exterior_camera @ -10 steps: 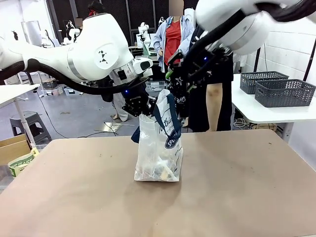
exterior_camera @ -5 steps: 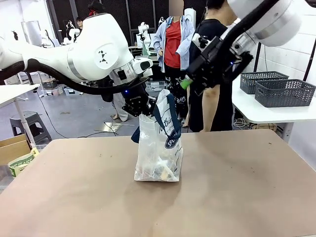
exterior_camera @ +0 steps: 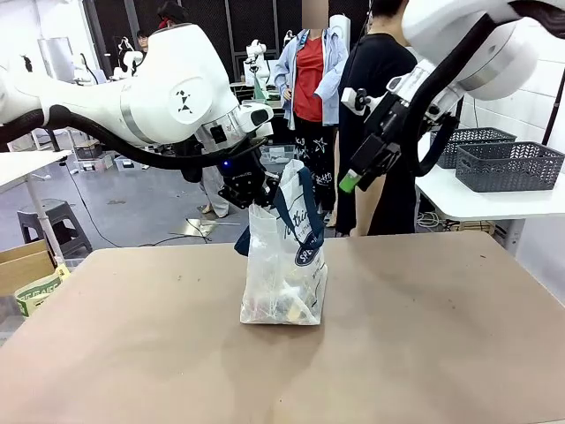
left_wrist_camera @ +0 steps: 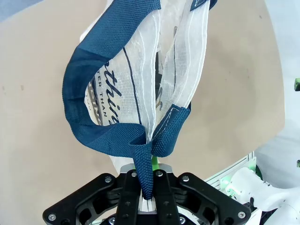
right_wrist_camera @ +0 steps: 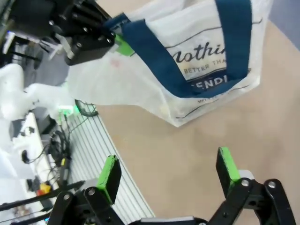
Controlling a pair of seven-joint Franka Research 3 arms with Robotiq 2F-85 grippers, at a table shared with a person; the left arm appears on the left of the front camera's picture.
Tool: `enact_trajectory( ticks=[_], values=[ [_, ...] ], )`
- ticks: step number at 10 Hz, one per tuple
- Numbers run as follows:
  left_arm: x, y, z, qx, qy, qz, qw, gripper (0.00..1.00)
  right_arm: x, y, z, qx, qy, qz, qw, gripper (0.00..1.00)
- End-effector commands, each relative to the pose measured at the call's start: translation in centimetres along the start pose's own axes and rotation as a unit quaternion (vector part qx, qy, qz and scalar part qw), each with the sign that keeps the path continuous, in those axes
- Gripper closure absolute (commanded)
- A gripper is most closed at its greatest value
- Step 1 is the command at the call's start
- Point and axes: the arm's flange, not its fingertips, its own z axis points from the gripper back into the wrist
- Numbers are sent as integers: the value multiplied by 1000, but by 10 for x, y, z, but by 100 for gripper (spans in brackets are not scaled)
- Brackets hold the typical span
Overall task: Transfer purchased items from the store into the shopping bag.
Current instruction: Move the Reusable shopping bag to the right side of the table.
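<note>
I'm looking across a plain tan bench (exterior_camera: 424, 336) in a busy workshop, with a person in black standing at its far side and two dark grey lattice baskets (exterior_camera: 494, 157) on a white side table well to the right of the bag.

The shopping bag (exterior_camera: 284, 265) stands upright near the middle of the bench, translucent white with navy strap handles and dark cursive lettering. Through its lower wall I can make out the purchased items (exterior_camera: 281, 305) as a blurred heap of pale, yellowish and reddish pieces on the bag's bottom; I can't tell them apart.

My left tool (exterior_camera: 251, 193) sits just above the bag's top left corner. In the left wrist view its fingers are pressed together on one navy strap (left_wrist_camera: 146, 173), which runs down between them, and the bag's mouth hangs partly open beyond, with the other strap looping round the rim.

My right tool (exterior_camera: 359, 170) is up and to the right of the bag, well clear of it and in front of the person. In the right wrist view its green pads (right_wrist_camera: 109, 172) stand wide apart with nothing between them, and the bag lies past them with the lettering and the navy oval logo facing the camera.
</note>
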Motion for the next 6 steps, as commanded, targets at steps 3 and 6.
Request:
enact_trajectory(
  ticks=[3, 6],
  values=[
    [0, 1, 3, 1, 0, -2, 1000, 100, -3, 0, 11, 18, -24, -15, 999, 0],
    [0, 1, 3, 1, 0, -2, 1000, 100, -3, 0, 11, 18, -24, -15, 999, 0]
  ],
)
